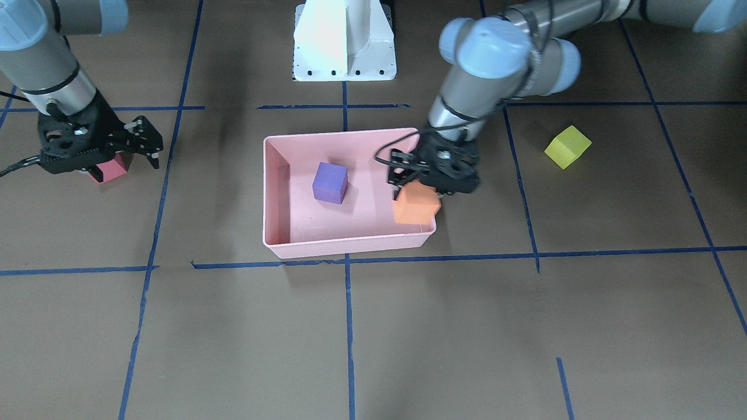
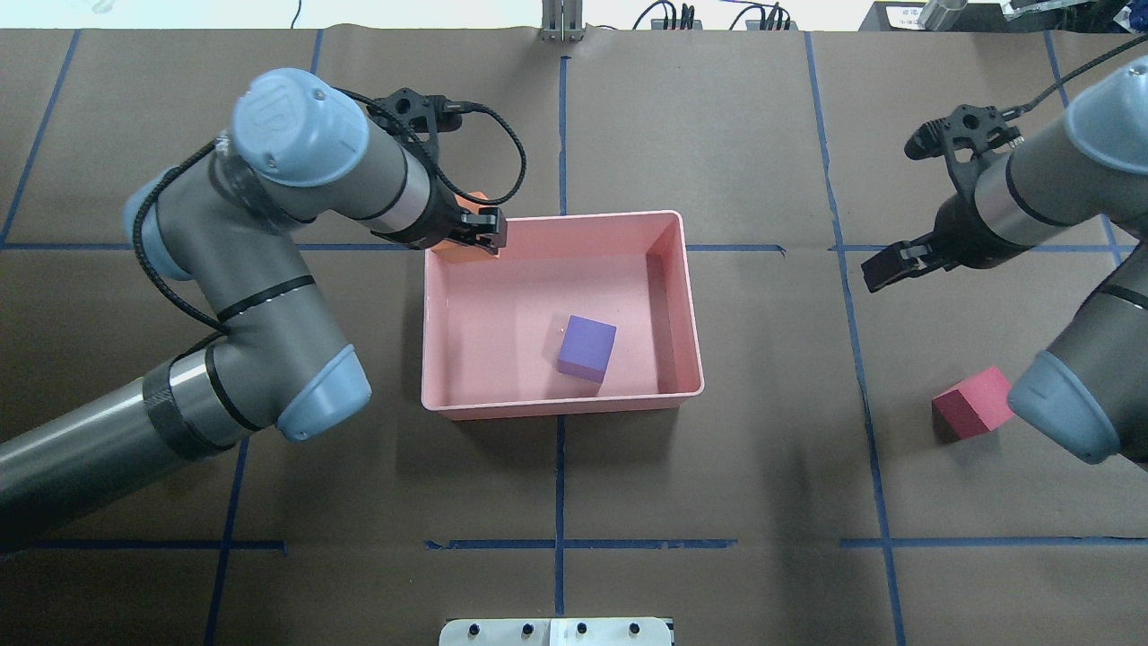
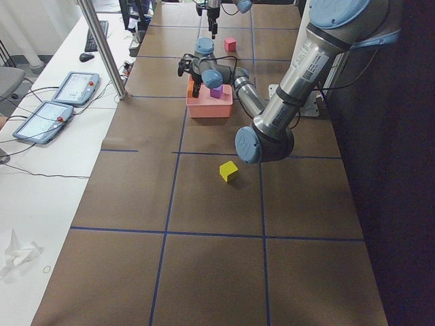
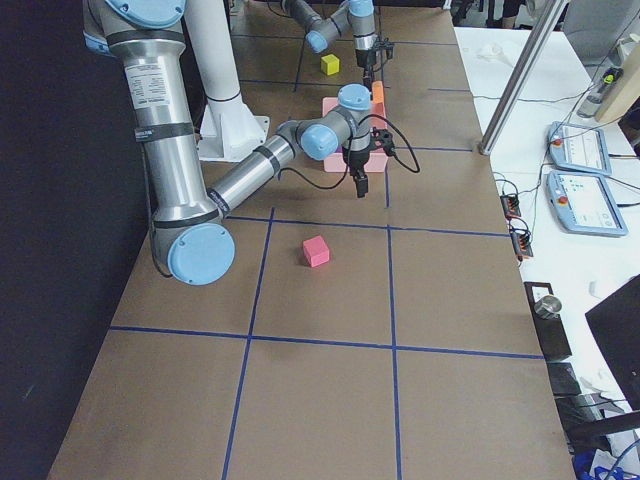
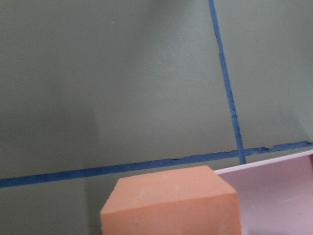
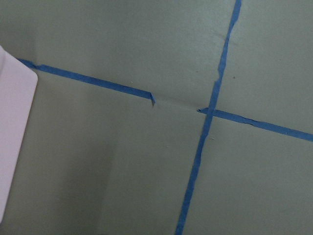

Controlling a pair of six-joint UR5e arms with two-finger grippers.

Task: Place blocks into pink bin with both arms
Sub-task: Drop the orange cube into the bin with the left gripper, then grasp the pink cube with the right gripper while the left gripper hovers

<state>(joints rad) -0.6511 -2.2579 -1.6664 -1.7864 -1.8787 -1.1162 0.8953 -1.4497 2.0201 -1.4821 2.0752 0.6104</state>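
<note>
The brown tabletop (image 1: 408, 338), crossed by blue tape lines, fills the front view. The 2 arms come next. The left arm (image 2: 260, 296) enters from the lower left of the overhead view and bends toward the centre. The right arm (image 2: 1090, 332) comes in along the right edge.

The pink bin (image 1: 350, 244) sits at the centre of the front view. The purple block (image 1: 330, 182) rests on its floor, left of the middle.

The left gripper (image 1: 416, 189) is opening its fingers to release the orange block (image 1: 415, 203). The block is over the bin's right rim, near the lower right corner of the bin in the front view.

The right gripper (image 2: 883, 269) hangs above bare tabletop in the right half of the overhead view (I cannot tell how wide its fingers stand). The red block (image 2: 971, 402) lies on the tabletop lower right of it.

The yellow block (image 1: 567, 146) lies alone at the right of the front view, well apart from the bin.
</note>
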